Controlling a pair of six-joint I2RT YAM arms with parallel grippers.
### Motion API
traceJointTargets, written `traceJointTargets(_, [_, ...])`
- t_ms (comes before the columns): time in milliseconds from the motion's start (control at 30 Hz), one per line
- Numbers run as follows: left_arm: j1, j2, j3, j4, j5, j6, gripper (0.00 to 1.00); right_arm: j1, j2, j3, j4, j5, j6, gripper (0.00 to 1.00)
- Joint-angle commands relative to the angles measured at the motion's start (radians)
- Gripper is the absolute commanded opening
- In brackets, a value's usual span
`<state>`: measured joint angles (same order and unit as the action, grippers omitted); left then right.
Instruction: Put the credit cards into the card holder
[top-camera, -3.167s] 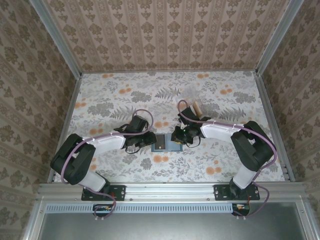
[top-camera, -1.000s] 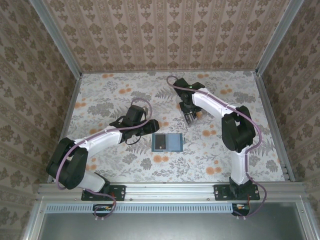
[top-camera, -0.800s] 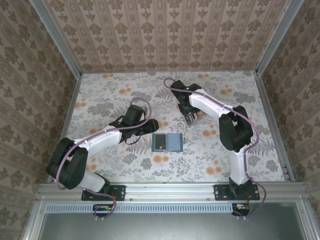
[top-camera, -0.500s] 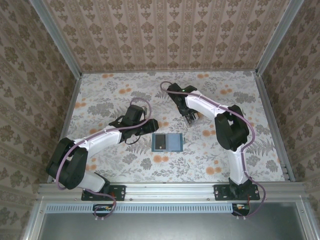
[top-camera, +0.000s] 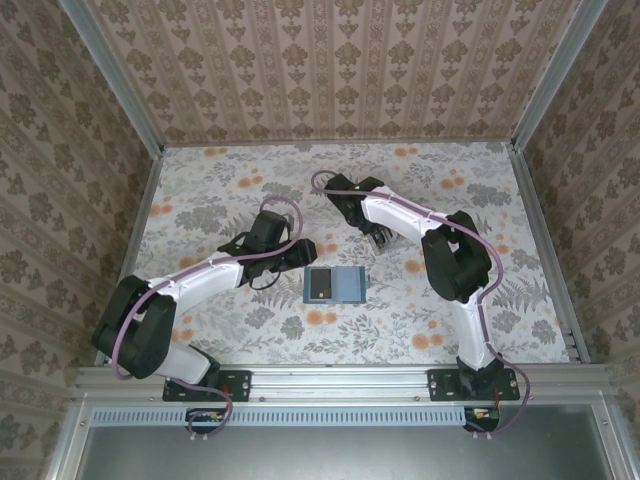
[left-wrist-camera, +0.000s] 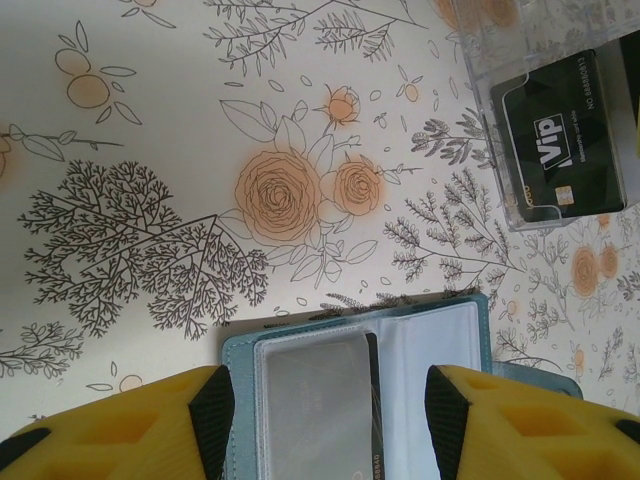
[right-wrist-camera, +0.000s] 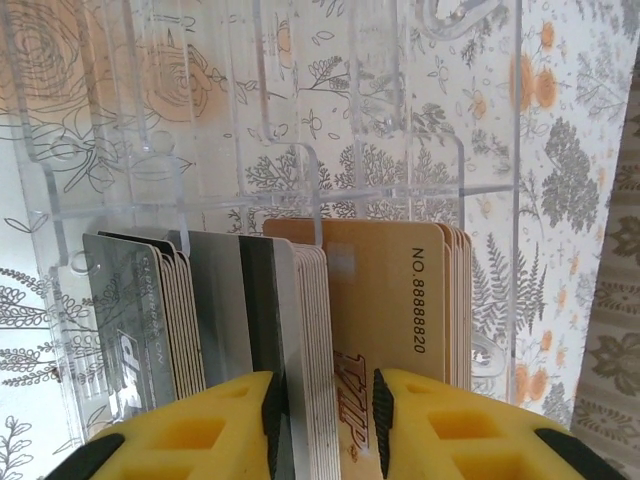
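Note:
The card holder (top-camera: 335, 285) lies open on the floral table, teal outside with clear pockets inside (left-wrist-camera: 430, 340). A dark card shows in its left pocket (left-wrist-camera: 372, 400). My left gripper (left-wrist-camera: 325, 410) hovers open just left of it (top-camera: 300, 255), nothing between its fingers. The credit cards stand in a clear rack (right-wrist-camera: 300, 100): a grey striped card (right-wrist-camera: 230, 300), cream card edges (right-wrist-camera: 310, 330) and a tan card (right-wrist-camera: 400, 290). My right gripper (right-wrist-camera: 325, 420) sits at the rack (top-camera: 378, 238), jaws straddling the cream stack with a gap on the right side.
The clear rack (left-wrist-camera: 480, 60) with a black VIP card (left-wrist-camera: 560, 135) lies beyond the card holder in the left wrist view. Patterned walls and metal rails enclose the table (top-camera: 200, 200). Open floral surface lies left and right of the arms.
Both grippers were at the card holder earlier. The right arm has swung back to the rack and its jaws are wider open around the card stack; the left gripper has backed off slightly and holds still.

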<state>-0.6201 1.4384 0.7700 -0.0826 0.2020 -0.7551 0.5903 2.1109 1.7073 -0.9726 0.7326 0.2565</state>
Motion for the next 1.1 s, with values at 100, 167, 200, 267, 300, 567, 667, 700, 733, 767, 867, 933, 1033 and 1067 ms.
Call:
traceJointTargets(100, [0.006, -0.023, -0.015, -0.007, 0.007, 0.001, 0.57, 0.005, 0.005, 0.016, -0.031, 0.050, -0.020, 0.20])
traceJointTargets(167, [0.006, -0.023, -0.014, -0.007, 0.008, 0.001, 0.57, 0.005, 0.002, 0.017, -0.031, 0.035, -0.022, 0.19])
traceJointTargets(200, [0.006, -0.021, -0.015, -0.006, 0.008, 0.002, 0.57, 0.005, 0.001, 0.017, -0.031, 0.030, -0.020, 0.18])
traceJointTargets(267, [0.007, -0.021, -0.015, -0.007, 0.008, 0.002, 0.57, 0.005, -0.001, 0.017, -0.029, 0.024, -0.019, 0.14])
traceJointTargets(300, [0.008, -0.021, -0.016, -0.006, 0.008, 0.002, 0.57, 0.005, -0.003, 0.016, -0.028, 0.024, -0.017, 0.14])
traceJointTargets(567, [0.008, -0.019, -0.020, -0.003, 0.011, -0.001, 0.57, 0.004, -0.032, 0.027, -0.041, 0.007, -0.017, 0.08])
traceJointTargets(667, [0.008, -0.018, -0.018, -0.003, 0.012, -0.003, 0.57, 0.003, -0.046, 0.029, -0.046, -0.018, -0.013, 0.07])
traceJointTargets(700, [0.008, -0.017, -0.019, -0.004, 0.012, -0.002, 0.57, 0.003, -0.051, 0.029, -0.046, -0.025, -0.013, 0.06])
traceJointTargets(733, [0.008, -0.016, -0.017, -0.005, 0.013, -0.002, 0.57, 0.002, -0.056, 0.031, -0.046, -0.031, -0.011, 0.06])
traceJointTargets(767, [0.008, -0.017, -0.017, -0.005, 0.013, -0.001, 0.57, 0.000, -0.059, 0.032, -0.046, -0.035, -0.012, 0.06])
traceJointTargets(867, [0.008, -0.015, -0.016, -0.005, 0.013, -0.002, 0.57, -0.006, -0.066, 0.040, -0.052, -0.063, -0.012, 0.05])
traceJointTargets(933, [0.008, -0.015, -0.014, -0.005, 0.015, -0.002, 0.57, -0.010, -0.074, 0.040, -0.050, -0.098, -0.010, 0.05])
traceJointTargets(1033, [0.008, -0.013, -0.014, -0.005, 0.015, -0.004, 0.57, -0.025, -0.079, 0.040, -0.051, -0.164, -0.002, 0.05])
traceJointTargets(1067, [0.008, -0.012, -0.015, -0.004, 0.016, -0.004, 0.57, -0.030, -0.077, 0.040, -0.051, -0.185, -0.001, 0.06])
